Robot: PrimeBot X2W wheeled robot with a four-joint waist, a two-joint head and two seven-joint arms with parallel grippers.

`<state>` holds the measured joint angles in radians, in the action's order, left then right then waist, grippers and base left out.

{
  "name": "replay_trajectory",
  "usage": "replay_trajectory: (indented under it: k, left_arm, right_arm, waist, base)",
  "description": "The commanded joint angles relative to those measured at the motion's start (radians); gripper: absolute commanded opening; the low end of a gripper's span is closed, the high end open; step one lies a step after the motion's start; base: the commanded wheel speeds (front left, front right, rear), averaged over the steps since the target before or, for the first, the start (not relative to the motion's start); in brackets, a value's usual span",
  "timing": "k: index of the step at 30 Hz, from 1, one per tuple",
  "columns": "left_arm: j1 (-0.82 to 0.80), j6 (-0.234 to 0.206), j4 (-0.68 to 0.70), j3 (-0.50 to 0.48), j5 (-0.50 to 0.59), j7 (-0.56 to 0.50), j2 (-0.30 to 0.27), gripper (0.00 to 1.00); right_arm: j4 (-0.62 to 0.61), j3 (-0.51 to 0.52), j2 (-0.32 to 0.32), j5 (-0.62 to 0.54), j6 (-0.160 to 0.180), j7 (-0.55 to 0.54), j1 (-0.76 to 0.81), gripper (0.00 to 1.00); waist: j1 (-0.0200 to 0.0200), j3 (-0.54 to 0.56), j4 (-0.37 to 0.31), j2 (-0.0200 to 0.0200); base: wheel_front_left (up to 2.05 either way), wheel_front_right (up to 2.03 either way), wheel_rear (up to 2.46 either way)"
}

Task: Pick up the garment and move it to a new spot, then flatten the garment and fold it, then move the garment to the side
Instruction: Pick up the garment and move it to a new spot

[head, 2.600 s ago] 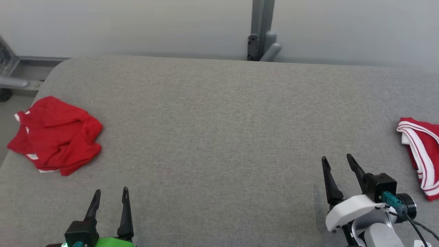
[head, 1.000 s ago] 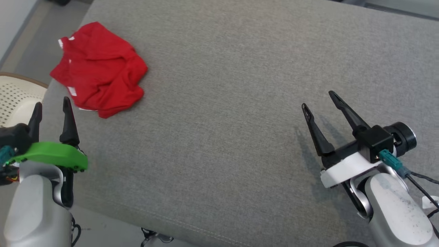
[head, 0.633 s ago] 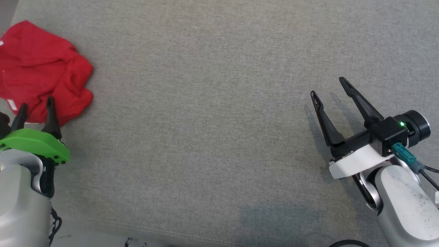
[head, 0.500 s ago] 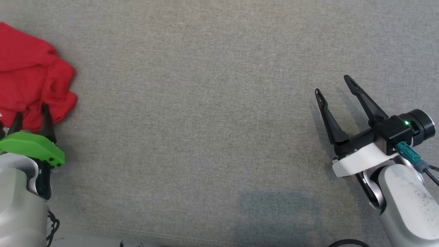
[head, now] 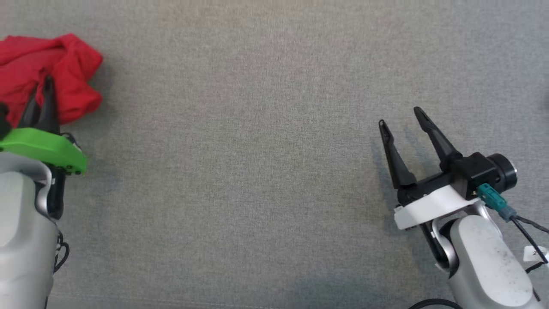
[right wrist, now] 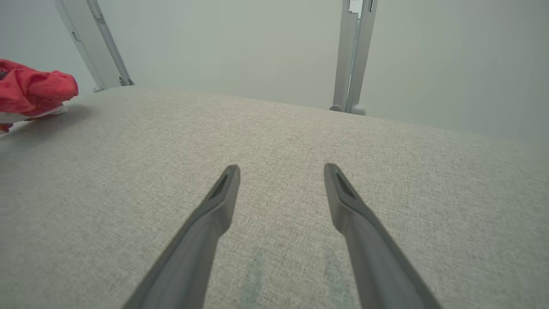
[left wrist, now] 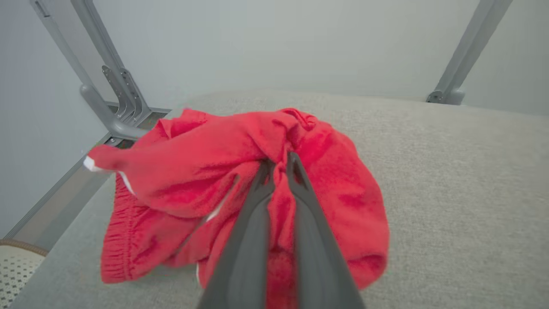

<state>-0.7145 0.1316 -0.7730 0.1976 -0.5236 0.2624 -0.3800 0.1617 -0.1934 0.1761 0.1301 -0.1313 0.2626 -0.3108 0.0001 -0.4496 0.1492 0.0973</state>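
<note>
The garment (head: 64, 73) is red cloth with white trim, bunched at the far left of the grey table (head: 257, 171). My left gripper (head: 43, 88) is shut on a fold of it; in the left wrist view the fingers (left wrist: 253, 201) pinch the red garment (left wrist: 343, 184) near its top, and the cloth rises in a heap around them. The garment (right wrist: 34, 92) also appears at the left edge of the right wrist view. My right gripper (head: 401, 116) hovers open over bare table at the right, its fingers (right wrist: 214, 210) spread with nothing between them.
Grey metal frame posts (right wrist: 354, 56) stand behind the table's far edge against a pale wall. A perforated cream basket (left wrist: 13, 266) sits below the table's left edge. Wide bare grey cloth lies between the two grippers.
The head camera has tilted and turned. My left gripper reached onto the red garment and closed on a fold of it. The right gripper stayed open over the table.
</note>
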Motion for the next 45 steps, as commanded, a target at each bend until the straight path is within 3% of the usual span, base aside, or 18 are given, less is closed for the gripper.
replay_trajectory:
  k: [1,9,16,22,25,26,28,34,45]
  left_arm:
    - [0.019,-0.001,0.040,0.031,0.016,0.002,-0.002,0.00]
    - [0.050,-0.001,0.209,0.254,0.007,0.002,0.048,0.00]
    - [0.100,-0.001,0.277,0.431,-0.036,0.002,0.156,0.00]
    - [0.110,-0.001,0.291,0.499,-0.043,0.003,0.237,0.00]
    - [0.123,-0.001,0.290,0.482,-0.018,0.003,0.254,0.00]
    - [0.132,-0.001,0.289,0.465,-0.011,0.003,0.261,0.07]
    - [0.153,-0.001,0.275,0.439,0.020,0.002,0.265,1.00]
    - [0.236,-0.021,0.278,0.295,0.124,0.002,0.253,1.00]
    - [0.520,-0.080,0.444,-0.072,0.265,0.001,0.266,1.00]
  right_arm:
    - [0.006,0.001,-0.014,0.009,0.001,0.002,0.019,1.00]
    - [0.026,0.003,-0.063,0.017,0.001,0.002,0.040,1.00]
    - [0.041,0.009,-0.088,0.019,0.001,0.002,0.046,1.00]
    - [0.049,0.008,-0.093,0.012,0.001,0.002,0.045,1.00]
    - [0.053,0.012,-0.096,0.015,0.001,0.002,0.044,1.00]
    - [0.053,0.012,-0.098,0.018,0.001,0.002,0.044,1.00]
    - [0.054,0.016,-0.101,0.019,0.001,0.002,0.047,1.00]
    - [0.054,0.030,-0.113,0.022,0.001,0.002,0.064,1.00]
    - [0.058,0.048,-0.120,0.014,0.001,0.002,0.098,1.00]
  waist:
    - [-0.0001,0.063,-0.017,0.0001]
    - [-0.0001,0.129,-0.086,0.0001]
    - [-0.0001,0.152,-0.197,0.0001]
    - [-0.0001,0.158,-0.291,0.0001]
    - [-0.0001,0.159,-0.322,0.0001]
    - [-0.0001,0.159,-0.329,0.0001]
    - [-0.0001,0.160,-0.339,0.0001]
    - [-0.0001,0.176,-0.332,0.0001]
    - [-0.0001,0.249,-0.271,0.0001]
  base:
    - [0.00,0.00,0.00]
    - [0.00,0.00,0.00]
    - [0.00,0.00,0.00]
    - [0.00,0.00,0.00]
    - [0.00,0.00,0.00]
    - [0.00,0.00,0.00]
    - [0.00,0.00,0.00]
    - [0.00,0.00,0.00]
    - [0.00,0.00,0.00]
